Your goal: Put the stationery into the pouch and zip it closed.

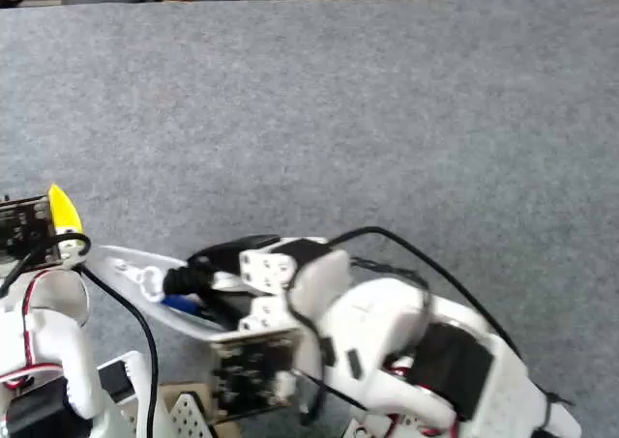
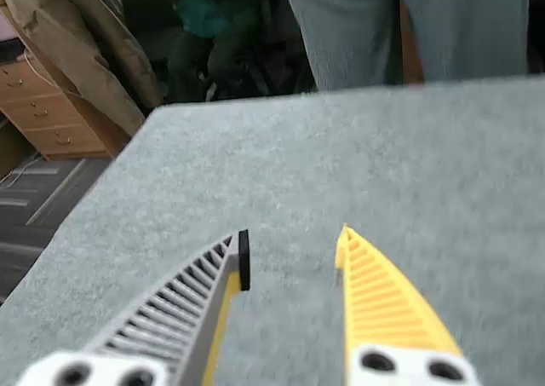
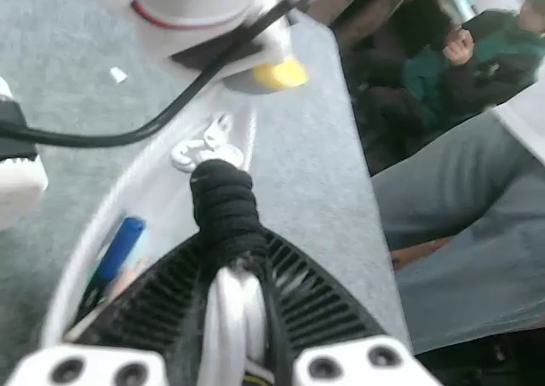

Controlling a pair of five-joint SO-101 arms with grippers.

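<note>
A clear white-rimmed pouch (image 1: 131, 269) lies flat near the table's front edge, with a blue pen (image 1: 180, 304) inside it. The right wrist view also shows the pouch (image 3: 153, 181), the blue pen (image 3: 117, 251) and the white loops of a cord bundle. My right gripper (image 1: 190, 279), black, is shut on this white cord bundle with a black wrap, over the pouch. My left gripper (image 2: 291, 258) is open over bare carpet, nothing between its grey and yellow fingers. The yellow finger (image 1: 64, 207) stands just past the pouch's left end.
Grey carpet (image 1: 368, 100) covers the table, with wide free room behind the pouch and to the right. The left arm's black cable (image 1: 126, 303) crosses the pouch's left end. People stand beyond the table's far edge (image 2: 358, 83).
</note>
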